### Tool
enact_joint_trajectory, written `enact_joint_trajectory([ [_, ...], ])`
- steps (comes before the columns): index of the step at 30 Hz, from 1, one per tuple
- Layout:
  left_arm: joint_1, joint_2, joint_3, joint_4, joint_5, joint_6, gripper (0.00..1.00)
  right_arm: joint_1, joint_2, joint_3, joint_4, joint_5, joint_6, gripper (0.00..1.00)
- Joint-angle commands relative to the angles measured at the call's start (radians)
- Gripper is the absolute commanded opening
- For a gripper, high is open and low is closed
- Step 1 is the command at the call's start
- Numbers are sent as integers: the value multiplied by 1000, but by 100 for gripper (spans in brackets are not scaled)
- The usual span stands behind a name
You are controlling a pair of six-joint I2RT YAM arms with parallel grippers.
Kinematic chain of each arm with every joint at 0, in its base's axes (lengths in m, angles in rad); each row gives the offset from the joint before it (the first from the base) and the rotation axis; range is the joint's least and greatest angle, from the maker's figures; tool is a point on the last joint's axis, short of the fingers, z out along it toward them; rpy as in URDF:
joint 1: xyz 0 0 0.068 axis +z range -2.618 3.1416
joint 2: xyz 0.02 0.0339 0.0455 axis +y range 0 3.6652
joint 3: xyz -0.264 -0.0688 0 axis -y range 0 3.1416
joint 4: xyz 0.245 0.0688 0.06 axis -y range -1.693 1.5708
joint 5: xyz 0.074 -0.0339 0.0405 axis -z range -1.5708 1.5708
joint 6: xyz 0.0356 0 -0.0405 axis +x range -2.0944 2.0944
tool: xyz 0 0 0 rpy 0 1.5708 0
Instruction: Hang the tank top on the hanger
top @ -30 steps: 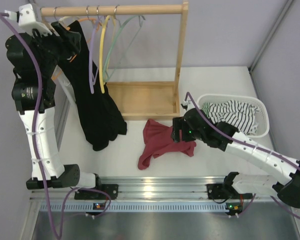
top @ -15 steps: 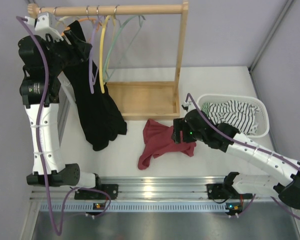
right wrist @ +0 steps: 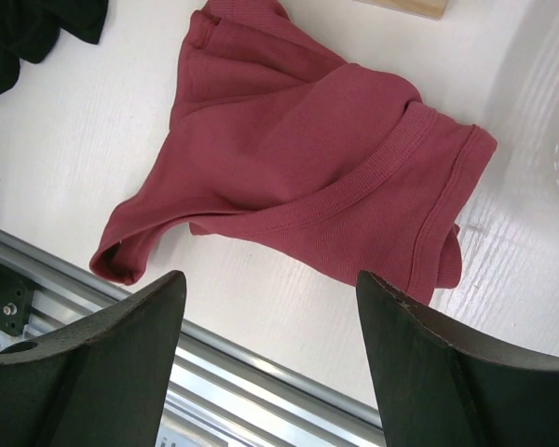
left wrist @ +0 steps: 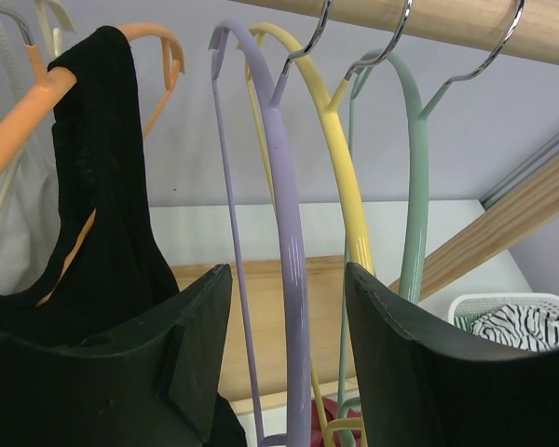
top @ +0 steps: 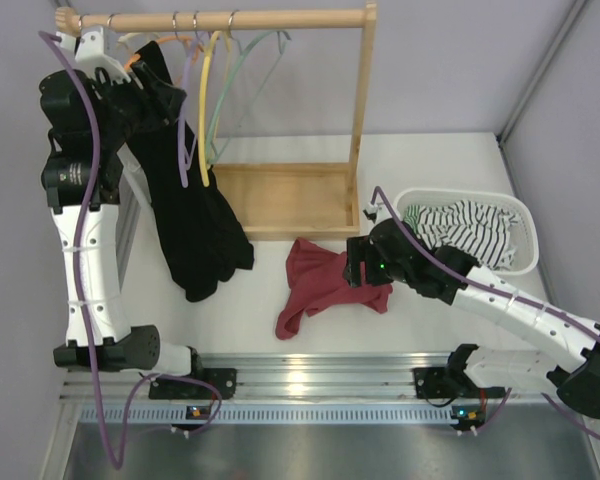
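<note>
Left gripper [left wrist: 287, 272] is released, jaws spread wide. The hanger [left wrist: 285, 223] hangs from the rod [left wrist: 466, 20] and runs between the fingers with a gap on each side. The yellow hanger [left wrist: 340, 177] sits just beside the right finger, the black garment [left wrist: 102, 214] by the left one. Right gripper [right wrist: 268, 279] is also released and grasps nothing, hovering over the tank top [right wrist: 307, 168]. The top lies crumpled on the table [right wrist: 93, 140], ribbed edge toward the right finger, bare surface on all sides.

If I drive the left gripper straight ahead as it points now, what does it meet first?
Most likely the lavender hanger: its arm hangs between the open jaws of the left gripper. Depth is unclear.
</note>
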Motion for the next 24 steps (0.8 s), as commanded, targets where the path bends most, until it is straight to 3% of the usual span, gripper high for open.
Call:
enact_joint_trajectory([
  [1, -1, 10, -1, 12, 12, 17, 57, -14, -28, -8, 11, 2, -8, 74],
  [13, -67, 23, -6, -12, -145, 68, 56, -14, -37, -18, 8, 5, -8, 74],
  [24, -111, 6, -59, -17, -192, 101, 54, -14, -37, -28, 12, -1, -8, 75],
])
